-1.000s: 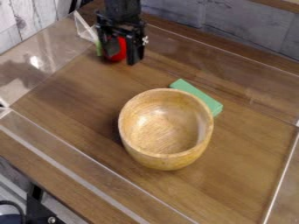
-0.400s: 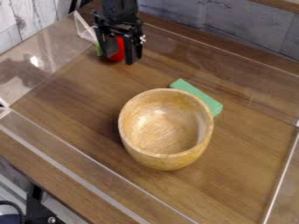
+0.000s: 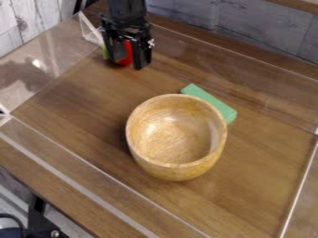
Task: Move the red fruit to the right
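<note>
We are looking at the far left of the table [image 3: 267, 139], where the end effector [image 3: 129, 58] hangs straight down from its dark arm, tips right at the wood. And there is the red fruit [image 3: 121, 53], a glimpse of bright red showing between and just left of the black fingers, so the fruit sits directly at the end effector, not off to any side of it. We judge the fingers are clenched around the red fruit, grasping it, though the dark metal hides most of the ball and we cannot see the contact itself. We cannot tell either whether the fruit rests on the table or is held a touch above it. Being round, the fruit has no long axis to worry about. So the relation that counts now is the open run to the right: the far strip of the table beyond the end effector looks bare wood. Nearer to us, in the middle of the table, stands the wooden bowl [image 3: 177, 137], with the flat green block [image 3: 218, 104] peeking out just behind its far right rim, touching or nearly so. Both lie well apart from the end effector and nearer than its line, so a carry straight right along the far side should pass behind them; drifting toward us would bring the bowl's rim into play.
</note>
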